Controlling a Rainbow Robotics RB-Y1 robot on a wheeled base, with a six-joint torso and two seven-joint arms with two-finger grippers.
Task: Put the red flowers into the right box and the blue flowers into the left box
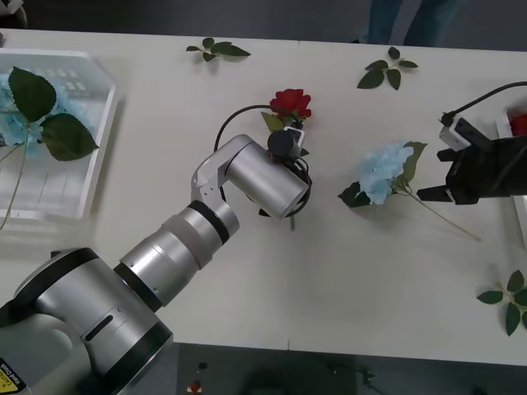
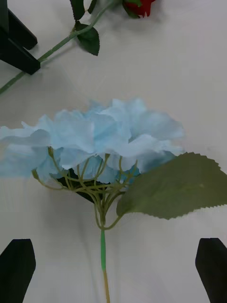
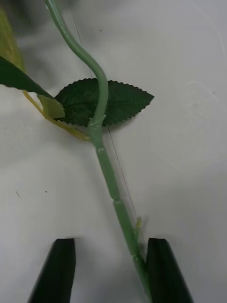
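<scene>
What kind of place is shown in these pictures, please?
Probably a robot test room or lab, not a flower shop: artificial flowers like the red rose lie on a plain white table, a white plastic tray serves for sorting, and two robot arms work there.

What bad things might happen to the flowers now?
1. The left gripper has its open fingers around the red rose's thin stem, close to one finger; it might slip out when squeezed.
2. The right gripper is open over the blue flower; its big leaf could get pinched instead of the stem.
</scene>
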